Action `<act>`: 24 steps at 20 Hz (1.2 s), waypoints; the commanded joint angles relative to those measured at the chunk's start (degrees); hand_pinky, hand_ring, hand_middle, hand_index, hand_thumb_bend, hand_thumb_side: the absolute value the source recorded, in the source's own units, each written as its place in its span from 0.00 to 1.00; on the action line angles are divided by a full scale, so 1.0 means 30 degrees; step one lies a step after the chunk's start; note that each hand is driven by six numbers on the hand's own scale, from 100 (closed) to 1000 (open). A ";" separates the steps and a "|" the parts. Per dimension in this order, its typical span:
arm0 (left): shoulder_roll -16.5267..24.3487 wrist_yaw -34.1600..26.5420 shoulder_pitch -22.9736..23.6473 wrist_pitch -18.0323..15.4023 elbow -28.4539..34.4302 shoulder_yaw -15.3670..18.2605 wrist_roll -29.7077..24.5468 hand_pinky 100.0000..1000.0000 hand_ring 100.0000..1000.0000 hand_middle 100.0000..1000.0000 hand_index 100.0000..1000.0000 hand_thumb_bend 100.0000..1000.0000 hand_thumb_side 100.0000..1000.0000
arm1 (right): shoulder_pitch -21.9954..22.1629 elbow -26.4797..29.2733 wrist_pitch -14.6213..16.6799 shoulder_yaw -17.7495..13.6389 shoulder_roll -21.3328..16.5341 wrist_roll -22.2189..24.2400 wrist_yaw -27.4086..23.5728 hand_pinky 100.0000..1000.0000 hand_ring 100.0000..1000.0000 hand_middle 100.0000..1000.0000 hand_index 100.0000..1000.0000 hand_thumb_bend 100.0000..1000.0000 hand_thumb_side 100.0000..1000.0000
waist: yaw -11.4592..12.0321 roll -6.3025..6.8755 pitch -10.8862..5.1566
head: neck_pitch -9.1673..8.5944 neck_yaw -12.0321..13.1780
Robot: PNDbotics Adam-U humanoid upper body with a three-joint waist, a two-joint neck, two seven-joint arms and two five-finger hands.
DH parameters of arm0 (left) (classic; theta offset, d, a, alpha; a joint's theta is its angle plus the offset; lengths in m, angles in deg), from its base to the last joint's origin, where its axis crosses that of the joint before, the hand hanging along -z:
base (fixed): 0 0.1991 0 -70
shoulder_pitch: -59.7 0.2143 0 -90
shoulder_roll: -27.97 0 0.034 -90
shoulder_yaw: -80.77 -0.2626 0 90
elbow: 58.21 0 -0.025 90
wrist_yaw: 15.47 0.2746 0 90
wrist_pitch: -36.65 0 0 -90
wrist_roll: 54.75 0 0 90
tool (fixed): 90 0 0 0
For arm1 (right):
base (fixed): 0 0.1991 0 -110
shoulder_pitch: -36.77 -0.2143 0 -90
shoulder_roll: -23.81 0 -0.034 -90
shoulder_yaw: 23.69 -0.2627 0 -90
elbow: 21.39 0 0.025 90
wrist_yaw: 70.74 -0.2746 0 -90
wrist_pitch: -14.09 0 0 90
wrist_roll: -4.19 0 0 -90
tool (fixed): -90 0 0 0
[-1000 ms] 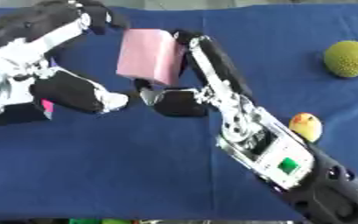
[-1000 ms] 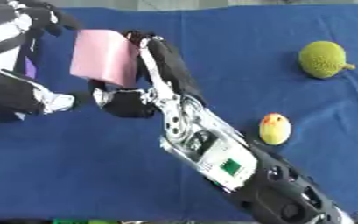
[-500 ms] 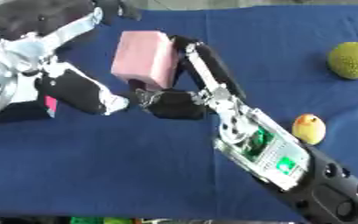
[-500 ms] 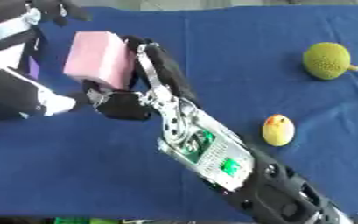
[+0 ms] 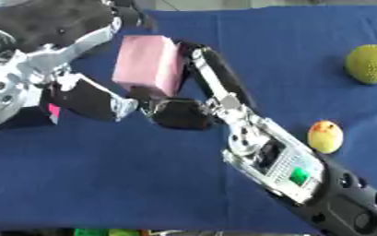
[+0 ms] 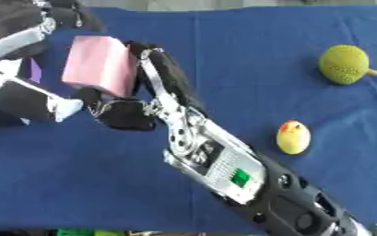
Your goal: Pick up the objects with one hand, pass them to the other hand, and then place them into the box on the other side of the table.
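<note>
Pink and blocky, the foam block (image 5: 149, 65) sits above the blue bench (image 5: 143, 184), pinched between the fingers and thumb of my right hand (image 5: 193, 99). My left hand (image 5: 78, 92) is just left of the block, fingers spread around it (contact unclear). Well right of the block lie a green bumpy fruit (image 5: 371, 63) and a yellow fruit (image 5: 326, 136).

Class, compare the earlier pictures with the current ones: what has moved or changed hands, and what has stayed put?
The right hand, still pinching the pink block, has carried it slightly left toward the left hand, which is still open beside it. No release is visible yet. The green bumpy fruit and yellow-orange fruit stayed where they were.
</note>
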 commanded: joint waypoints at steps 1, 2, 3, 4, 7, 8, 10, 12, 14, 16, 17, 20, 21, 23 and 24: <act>0.0023 0.0496 -0.0331 0.0294 -0.0154 0.0206 -0.0422 0.86 0.83 0.83 0.89 0.17 0.17 | -0.0512 0.0666 -0.1389 0.0516 0.0303 -0.1278 0.0271 0.76 0.40 0.33 0.61 0.00 0.12 | 0.0009 0.0037 -0.0397 | -0.0104 0.0007; 0.0012 0.0487 -0.0339 0.0287 -0.0154 0.0186 -0.0489 0.86 0.83 0.84 0.89 0.17 0.17 | -0.0514 0.0666 -0.1381 0.0513 0.0307 -0.1202 0.0354 0.76 0.40 0.33 0.61 0.00 0.12 | 0.0008 0.0036 -0.0393 | -0.0095 0.0012; 0.0010 0.0486 -0.0335 0.0307 -0.0154 0.0162 -0.0581 0.86 0.83 0.84 0.89 0.18 0.18 | -0.0519 0.0666 -0.1360 0.0510 0.0308 -0.1139 0.0425 0.76 0.40 0.33 0.61 0.00 0.12 | 0.0005 0.0032 -0.0393 | -0.0081 0.0014; 0.0017 0.0508 -0.0312 0.0370 -0.0154 0.0147 -0.0676 0.86 0.83 0.84 0.89 0.17 0.18 | -0.0531 0.0666 -0.1313 0.0516 0.0305 -0.1077 0.0503 0.77 0.40 0.33 0.61 0.00 0.11 | -0.0003 0.0025 -0.0395 | -0.0074 0.0024; 0.0018 0.0641 -0.0216 0.0630 -0.0154 0.0155 -0.0825 0.86 0.83 0.84 0.89 0.17 0.18 | -0.0558 0.0666 -0.1119 0.0583 0.0290 -0.0843 0.0779 0.77 0.40 0.33 0.61 0.00 0.10 | -0.0025 0.0006 -0.0394 | -0.0111 0.0039; 0.0013 0.0675 -0.0196 0.0691 -0.0154 0.0153 -0.0851 0.86 0.83 0.84 0.89 0.17 0.18 | -0.0570 0.0666 -0.1034 0.0619 0.0285 -0.0742 0.0905 0.77 0.41 0.33 0.61 0.00 0.09 | -0.0030 0.0002 -0.0392 | -0.0125 0.0040; -0.0004 0.0707 -0.0176 0.0787 -0.0154 0.0151 -0.0910 0.86 0.83 0.83 0.89 0.16 0.18 | -0.0580 0.0666 -0.0868 0.0681 0.0283 -0.0517 0.1183 0.77 0.41 0.33 0.61 0.00 0.08 | -0.0037 0.0002 -0.0388 | -0.0131 0.0065; -0.0022 0.0675 -0.0166 0.0849 -0.0154 0.0164 -0.0919 0.85 0.82 0.81 0.88 0.15 0.17 | -0.0570 0.0666 -0.0759 0.0717 0.0276 -0.0292 0.1447 0.77 0.41 0.33 0.61 0.00 0.08 | -0.0048 0.0004 -0.0383 | -0.0118 0.0095; -0.0026 0.0569 -0.0151 0.0884 -0.0154 0.0154 -0.0846 0.83 0.78 0.74 0.85 0.15 0.16 | -0.0529 0.0666 -0.0782 0.0732 0.0234 -0.0063 0.1633 0.77 0.41 0.33 0.61 0.00 0.08 | -0.0060 0.0007 -0.0378 | -0.0080 0.0095; -0.0028 0.0438 -0.0127 0.0924 -0.0154 0.0135 -0.0672 0.81 0.73 0.66 0.79 0.17 0.14 | -0.0413 0.0666 -0.0662 0.0717 0.0028 0.0118 0.1735 0.77 0.41 0.33 0.61 0.00 0.07 | -0.0070 0.0005 -0.0368 | -0.0062 0.0093; -0.0025 0.0379 -0.0109 0.0965 -0.0154 0.0135 -0.0562 0.81 0.72 0.64 0.78 0.18 0.13 | -0.0360 0.0666 -0.0574 0.0698 -0.0055 0.0185 0.1758 0.77 0.41 0.33 0.61 0.00 0.07 | -0.0073 0.0001 -0.0362 | -0.0059 0.0090; -0.0008 0.0190 -0.0038 0.1158 -0.0154 0.0113 -0.0287 0.77 0.65 0.51 0.68 0.15 0.11 | -0.0278 0.0666 -0.0311 0.0638 -0.0184 0.0304 0.1769 0.77 0.42 0.34 0.61 0.00 0.06 | -0.0097 -0.0007 -0.0351 | -0.0063 0.0109; -0.0012 0.0115 -0.0025 0.1213 -0.0154 0.0097 -0.0230 0.77 0.64 0.50 0.67 0.15 0.11 | -0.0259 0.0666 -0.0247 0.0629 -0.0209 0.0334 0.1767 0.77 0.42 0.34 0.61 0.00 0.06 | -0.0100 -0.0009 -0.0348 | -0.0064 0.0117; -0.0015 -0.0030 -0.0024 0.1261 -0.0154 0.0055 -0.0115 0.75 0.62 0.47 0.64 0.11 0.11 | -0.0220 0.0666 -0.0204 0.0623 -0.0249 0.0390 0.1772 0.77 0.42 0.34 0.61 0.00 0.05 | -0.0100 -0.0013 -0.0348 | -0.0059 0.0135; -0.0012 -0.0082 -0.0018 0.1273 -0.0154 0.0045 -0.0043 0.74 0.60 0.44 0.61 0.09 0.10 | -0.0203 0.0666 -0.0202 0.0619 -0.0264 0.0414 0.1788 0.77 0.42 0.34 0.62 0.00 0.03 | -0.0100 -0.0015 -0.0351 | -0.0049 0.0140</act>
